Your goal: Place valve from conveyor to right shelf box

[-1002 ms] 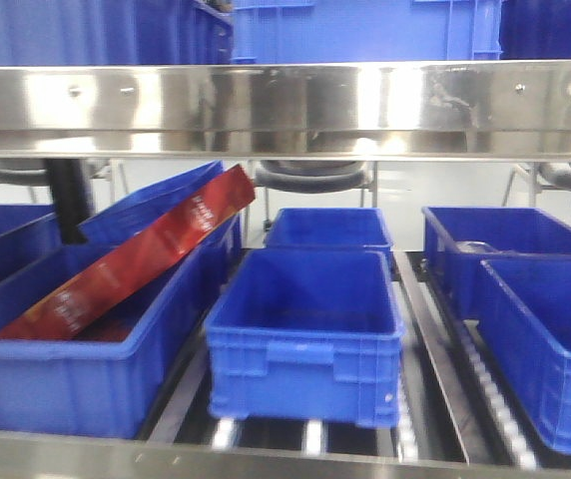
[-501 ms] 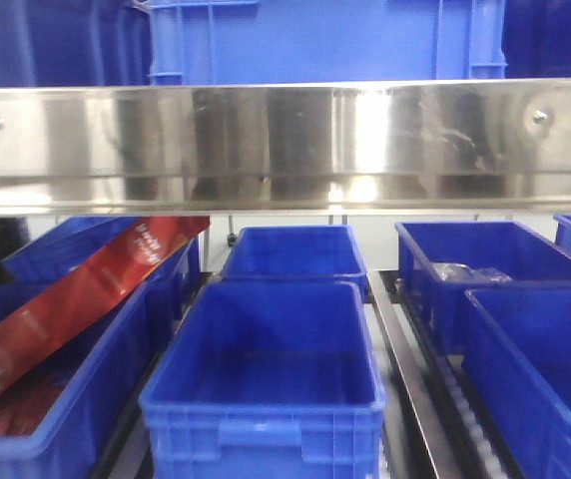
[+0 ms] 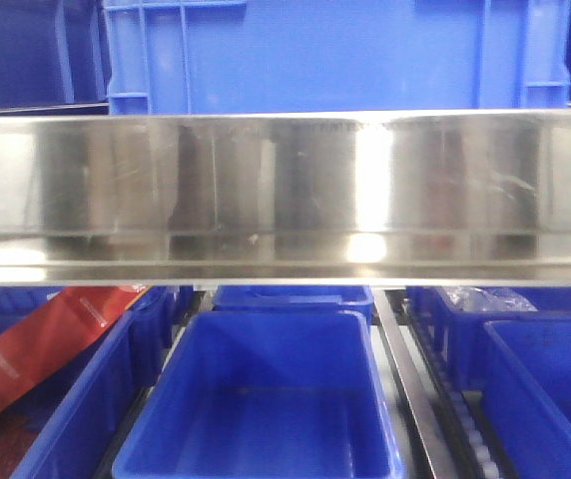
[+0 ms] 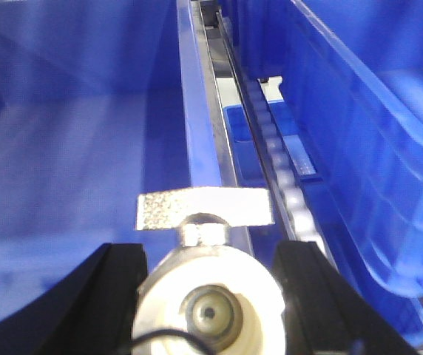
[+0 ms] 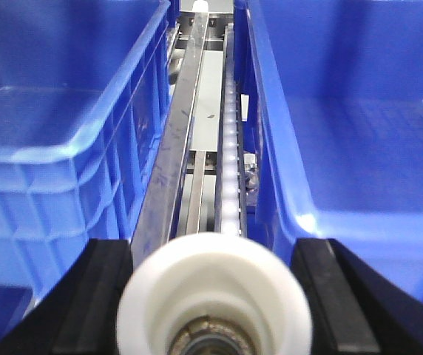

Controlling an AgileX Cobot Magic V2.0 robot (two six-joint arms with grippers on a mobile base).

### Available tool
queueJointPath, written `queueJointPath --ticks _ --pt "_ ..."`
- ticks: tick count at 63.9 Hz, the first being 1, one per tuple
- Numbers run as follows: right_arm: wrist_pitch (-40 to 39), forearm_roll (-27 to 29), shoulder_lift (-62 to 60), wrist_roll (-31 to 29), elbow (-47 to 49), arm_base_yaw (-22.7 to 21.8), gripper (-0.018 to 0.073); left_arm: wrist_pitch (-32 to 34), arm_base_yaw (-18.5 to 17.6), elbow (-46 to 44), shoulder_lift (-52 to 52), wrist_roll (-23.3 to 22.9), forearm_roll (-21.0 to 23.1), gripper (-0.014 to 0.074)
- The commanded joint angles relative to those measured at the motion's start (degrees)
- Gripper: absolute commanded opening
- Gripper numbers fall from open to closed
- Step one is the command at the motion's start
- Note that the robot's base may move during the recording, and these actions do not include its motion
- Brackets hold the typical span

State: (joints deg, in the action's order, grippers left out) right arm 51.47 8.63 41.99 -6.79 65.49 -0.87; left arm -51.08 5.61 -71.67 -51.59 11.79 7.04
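**Both pincers clamped on valves above the shelf rollers**

In the left wrist view the left gripper [image 4: 210, 253] is narrowed onto the valve [image 4: 208, 292]. Its black fingers [image 4: 119, 296] touch the body at 9 and 3 o'clock. The valve's white end faces the camera, and its flat silver handle [image 4: 204, 209] lies crosswise at 12 o'clock of the body. The valve sits over the rim of an open blue box [image 4: 63, 148] that fills 10 o'clock. Just beside that rim, a roller track [image 4: 271, 144] runs away toward 12 o'clock. The neighbouring box wall [image 4: 359, 148] rises at 2 o'clock.

In the right wrist view the right gripper [image 5: 213, 251] is likewise closed on a second valve [image 5: 215, 292], of which only the round white end shows. Black pads [image 5: 100, 296] touch it at 9 and 3 o'clock. Beyond it a steel rail [image 5: 174, 133] and a line of white rollers [image 5: 230, 140] lead to 12 o'clock. They pass between a left bin [image 5: 56, 133] and a right bin [image 5: 359, 140].

In the front view a steel shelf beam [image 3: 285, 190] spans the middle. An upper crate [image 3: 335, 55] stands at 12 o'clock, a lower box [image 3: 266, 409] at 6 and a red carton [image 3: 46, 344] at 8.
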Motion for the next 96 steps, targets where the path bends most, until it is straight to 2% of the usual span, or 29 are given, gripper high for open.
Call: queueJointPath --ticks 1,96 --pt "-4.0 -0.3 -0.3 -0.2 0.3 0.0 -0.0155 2.8 -0.3 -0.4 0.5 -0.4 0.5 -0.0111" --pt "-4.0 -0.3 -0.3 -0.2 0.3 0.0 -0.0155 2.9 -0.3 -0.4 -0.4 -0.4 0.5 -0.0111"
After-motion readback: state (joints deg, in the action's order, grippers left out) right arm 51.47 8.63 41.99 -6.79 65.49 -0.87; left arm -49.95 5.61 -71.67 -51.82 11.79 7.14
